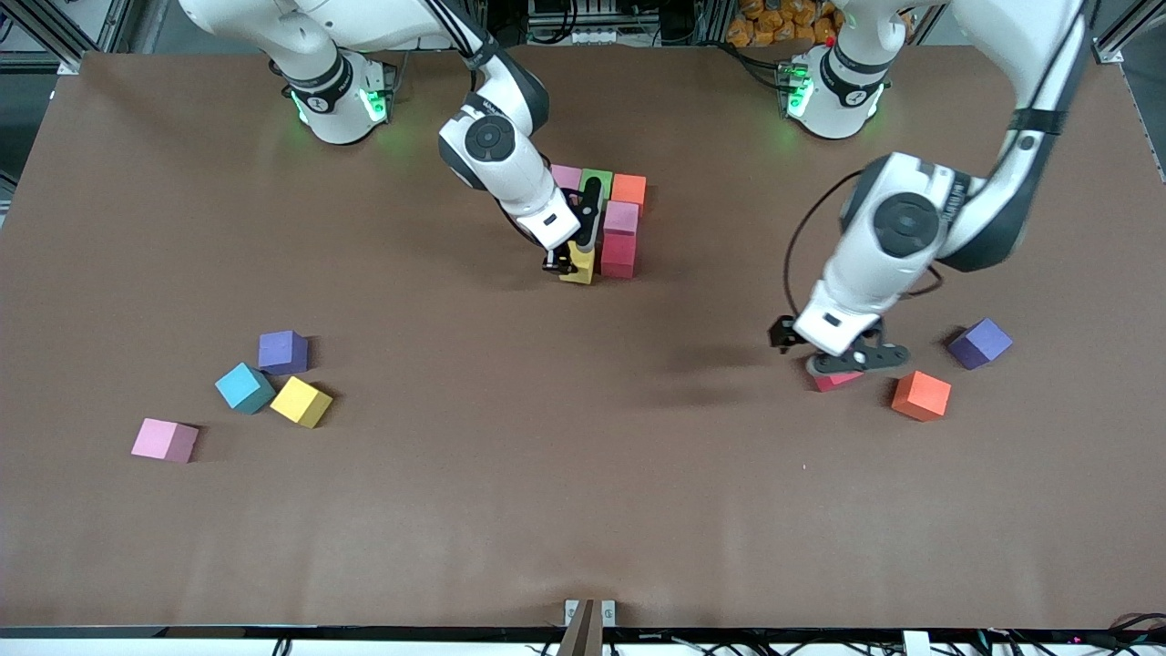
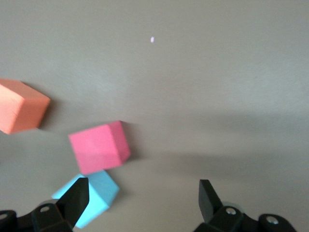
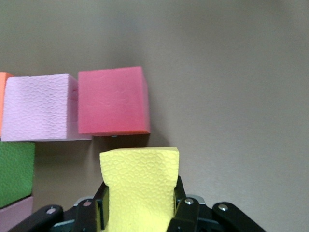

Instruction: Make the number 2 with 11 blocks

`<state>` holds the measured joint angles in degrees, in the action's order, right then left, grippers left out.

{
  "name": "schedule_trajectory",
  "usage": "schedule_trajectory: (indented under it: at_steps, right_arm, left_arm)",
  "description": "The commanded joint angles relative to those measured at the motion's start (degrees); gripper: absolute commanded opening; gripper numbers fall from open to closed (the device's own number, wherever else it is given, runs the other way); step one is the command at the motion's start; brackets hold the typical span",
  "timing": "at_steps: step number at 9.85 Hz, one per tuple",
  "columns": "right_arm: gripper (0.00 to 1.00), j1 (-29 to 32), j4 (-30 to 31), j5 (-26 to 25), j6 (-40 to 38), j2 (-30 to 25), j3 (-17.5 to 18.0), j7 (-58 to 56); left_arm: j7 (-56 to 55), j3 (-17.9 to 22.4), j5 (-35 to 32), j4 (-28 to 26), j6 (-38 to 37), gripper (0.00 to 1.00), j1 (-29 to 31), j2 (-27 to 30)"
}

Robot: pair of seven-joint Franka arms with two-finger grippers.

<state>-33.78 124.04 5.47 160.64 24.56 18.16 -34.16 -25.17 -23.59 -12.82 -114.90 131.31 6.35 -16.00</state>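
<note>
Right claw (image 1: 576, 258) grasps a yellow block (image 1: 579, 264) beside the red block (image 1: 618, 253) mid-worktop (image 1: 510, 474); left claw (image 1: 854, 357), released, hovers over another red block (image 1: 836, 379).

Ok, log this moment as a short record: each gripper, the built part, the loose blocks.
right gripper: jaws shut on a yellow block, beside the red block of the build
left gripper: jaws open, over a red loose block
built part: pink, green, orange row, then pink and red toward the front camera
loose, right arm's end: purple, blue, yellow, pink
loose, left arm's end: purple, orange, sky-blue
</note>
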Motion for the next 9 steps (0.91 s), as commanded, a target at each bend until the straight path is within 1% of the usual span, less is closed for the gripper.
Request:
schedule_trajectory:
  at_steps: [1, 2, 3, 4, 5, 6, 7, 9]
  right_arm:
    - [0.25, -1.7, 1.8, 1.1, 1.6, -1.4, -0.1, 2.7]
    - [0.25, -2.5, 1.9, 1.1, 1.9, -1.2, -0.1, 3.4]
    - [0.25, -2.8, 1.9, 1.1, 2.4, -0.9, -0.1, 3.4]
    - [0.25, -2.8, 1.9, 1.0, 3.2, -0.5, -0.1, 3.4]
    - [0.25, -3.0, 1.9, 1.0, 3.6, 0.0, -0.2, 3.3]
    - [0.25, -3.0, 1.9, 1.0, 4.3, 0.5, -0.2, 3.3]
    - [0.25, -3.0, 1.9, 1.0, 4.8, 0.8, -0.2, 3.3]
    - [0.25, -3.0, 1.8, 1.0, 6.3, 2.1, -0.2, 3.3]
  left_arm:
    - [11.1, 4.1, 2.9, -0.5, -1.2, 1.00, 0.1, 1.1]
    - [13.3, 6.0, 3.0, -0.5, -1.3, 1.00, 0.0, 0.6]
    - [13.4, 6.6, 3.1, -0.5, -1.3, 1.00, 0.0, 0.2]
    - [12.1, 7.0, 5.1, -0.2, -1.2, 1.00, 0.0, -0.9]
    - [10.9, 7.6, 9.0, 0.0, -0.7, 1.00, -0.2, -1.7]
    - [8.8, 8.8, 11.2, 0.5, -0.6, 1.00, -0.8, -2.1]
    - [6.0, 8.9, 11.0, 0.6, -0.4, 1.00, -1.2, -2.6]
    - [5.2, 9.3, 10.0, 0.7, 0.2, 1.00, -1.3, -3.8]
